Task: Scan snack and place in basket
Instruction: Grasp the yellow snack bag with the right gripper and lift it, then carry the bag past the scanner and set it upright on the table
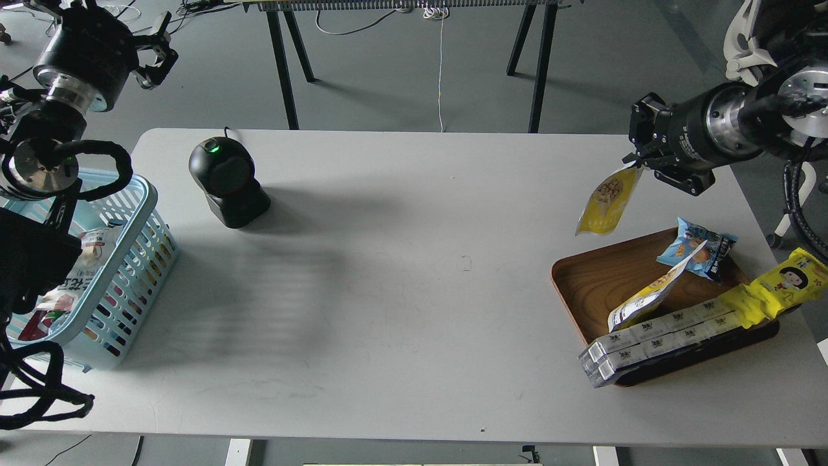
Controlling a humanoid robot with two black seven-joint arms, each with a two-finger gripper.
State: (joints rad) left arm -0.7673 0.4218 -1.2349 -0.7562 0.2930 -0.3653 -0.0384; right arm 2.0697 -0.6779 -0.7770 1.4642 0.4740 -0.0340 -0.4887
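My right gripper is shut on the top edge of the snack, a yellow pouch picturing nuts. The pouch hangs in the air above the table, up and left of the wooden tray. The black scanner with a green light stands at the table's back left. The light blue basket sits at the left edge and holds several packets. My left gripper is open, raised beyond the table's far left corner, above and behind the basket.
The brown wooden tray at the right holds a second yellow pouch, a small blue packet, a long yellow wrapper with a cartoon face and a white boxed pack. Black table legs stand behind the table.
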